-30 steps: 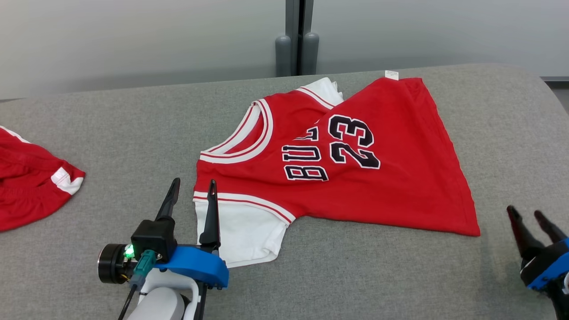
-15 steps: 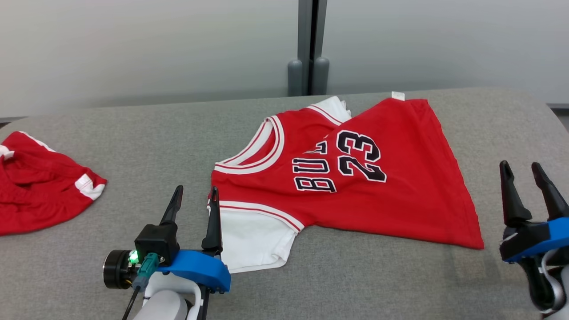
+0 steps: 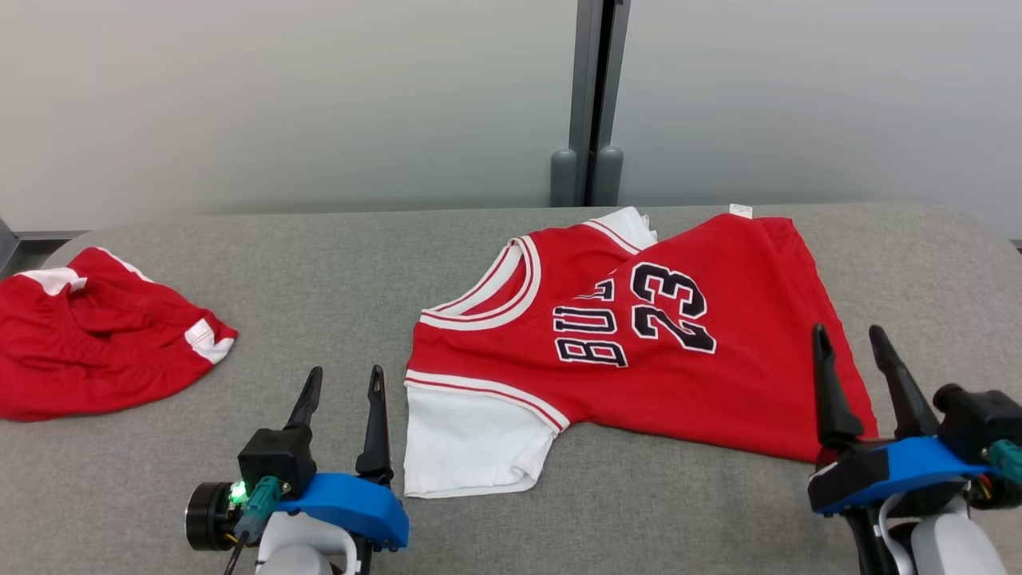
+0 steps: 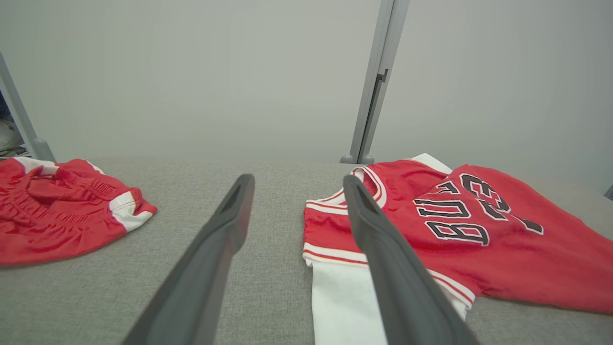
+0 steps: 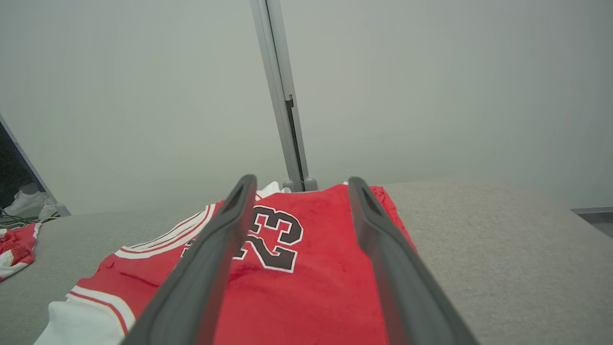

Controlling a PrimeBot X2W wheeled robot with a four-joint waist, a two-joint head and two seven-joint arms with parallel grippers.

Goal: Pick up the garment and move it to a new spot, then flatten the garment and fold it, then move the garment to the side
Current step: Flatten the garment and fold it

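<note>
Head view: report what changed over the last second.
The camera shifted, so the whole scene slid down and right. The right pincer rose from the lower right corner and moved in over the hem corner of the jersey. Nothing was grasped or released. The left pincer stayed open beside the white sleeve; jersey and shorts lie as before.
</note>
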